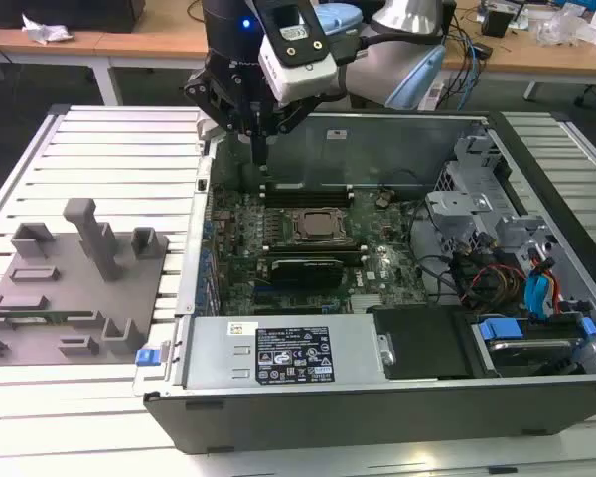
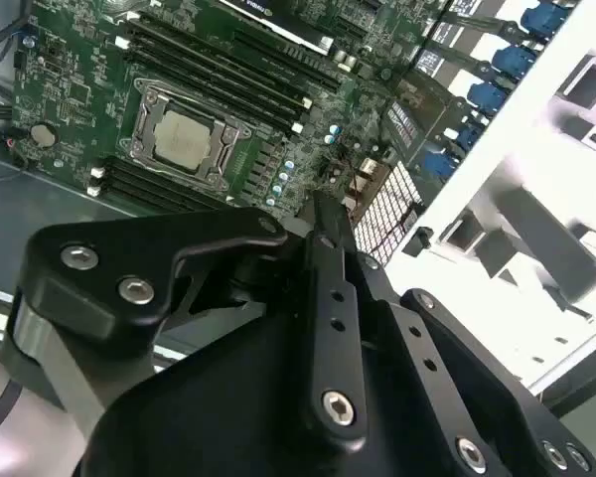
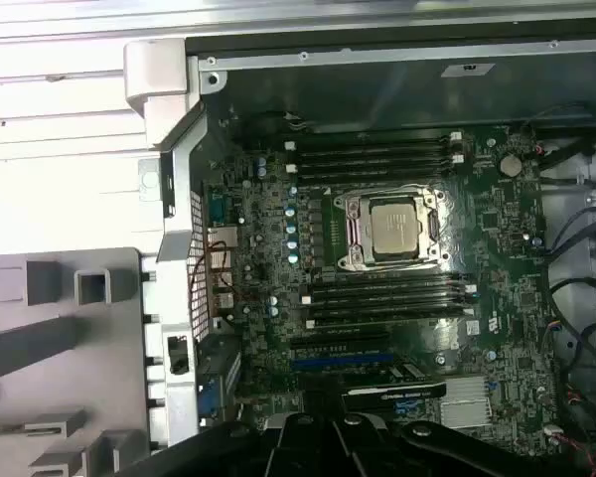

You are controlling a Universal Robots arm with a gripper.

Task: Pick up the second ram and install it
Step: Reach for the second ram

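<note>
While the hand (image 1: 262,151) hangs with its fingers drawn together and nothing visible between them, its tips stand over the far memory slots (image 3: 372,157) of the motherboard (image 3: 507,229). Any downward drift here would likely drive the closed tips into a slot or its white end clips, or sideways onto the processor socket (image 3: 392,227). What appears to be the second ram (image 1: 50,317) lies flat along the near side of the grey tray (image 1: 70,288), well apart from the hand and beyond the case wall (image 1: 191,278). A low crossing risks striking that wall. An off-centre grip on so thin a strip would probably tilt it.
</note>
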